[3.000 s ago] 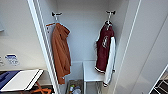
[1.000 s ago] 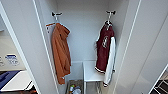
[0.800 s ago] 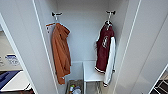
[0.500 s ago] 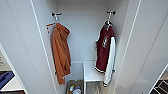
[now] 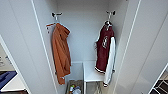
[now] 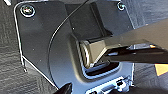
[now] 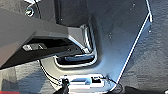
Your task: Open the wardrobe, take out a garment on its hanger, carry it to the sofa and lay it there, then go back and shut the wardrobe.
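Standing open, the wardrobe [image 5: 82,37] showed its white interior in the head view, both doors swung wide to either side. At the right rear corner of the interior, the maroon garment [image 5: 105,53] with white sleeves hung from a white hanger [image 5: 108,23] on a dark hook [image 5: 110,12]. Against the left wall an orange jacket [image 5: 60,53] hung from a second hook [image 5: 56,15]. Between the two garments the back wall was bare. Low down, a white shelf [image 5: 90,72] met the maroon jacket's hem, and small items [image 5: 74,88] lay on the wardrobe floor beside it.

From the left wrist view, dark grey carpet [image 6: 10,62] lay beneath the robot's own plate; whether the left gripper was open or closed could not be told.

From the right wrist view, the same carpet [image 7: 155,57] appeared, and the right gripper's state could not be told either.
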Robot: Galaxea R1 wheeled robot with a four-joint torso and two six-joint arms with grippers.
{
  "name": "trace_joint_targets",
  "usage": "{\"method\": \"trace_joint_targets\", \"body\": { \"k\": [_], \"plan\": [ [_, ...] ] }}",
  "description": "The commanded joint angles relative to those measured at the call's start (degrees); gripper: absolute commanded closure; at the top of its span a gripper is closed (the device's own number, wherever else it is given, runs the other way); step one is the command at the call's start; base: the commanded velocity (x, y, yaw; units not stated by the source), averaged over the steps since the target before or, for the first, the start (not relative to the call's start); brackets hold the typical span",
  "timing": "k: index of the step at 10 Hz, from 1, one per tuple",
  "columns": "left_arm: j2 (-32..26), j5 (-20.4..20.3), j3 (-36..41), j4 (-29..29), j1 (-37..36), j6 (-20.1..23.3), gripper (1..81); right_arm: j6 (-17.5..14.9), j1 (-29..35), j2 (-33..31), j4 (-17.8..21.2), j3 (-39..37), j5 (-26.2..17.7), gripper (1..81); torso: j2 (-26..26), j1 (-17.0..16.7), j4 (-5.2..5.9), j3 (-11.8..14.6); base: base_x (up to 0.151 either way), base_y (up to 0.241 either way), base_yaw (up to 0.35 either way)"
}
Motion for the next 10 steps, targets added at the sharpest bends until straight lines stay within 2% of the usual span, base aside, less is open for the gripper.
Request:
{"method": "trace_joint_targets", "body": {
  "k": [1,8,10],
  "plan": [
    [0.5,0.9,-2.2,-0.4,-1.3,0.2,1.0,-0.1,1.8,0.3,-0.6,0.0,-2.6,1.0,0.0,0.0,0.0,0.0,0.0,0.0,0.0],
    [0.9,2.4,-3.1,-0.4,-1.7,0.2,1.0,0.0,1.5,1.5,-0.5,-0.2,-2.5,1.0,0.0,-0.1,0.0,0.0,0.0,0.0,0.0],
    [0.7,2.4,-3.1,-0.5,-1.7,0.2,1.0,0.0,1.7,1.5,-0.6,-0.2,-2.5,1.0,-0.1,-0.1,0.0,0.0,0.08,0.0,0.0]
  ]
}}
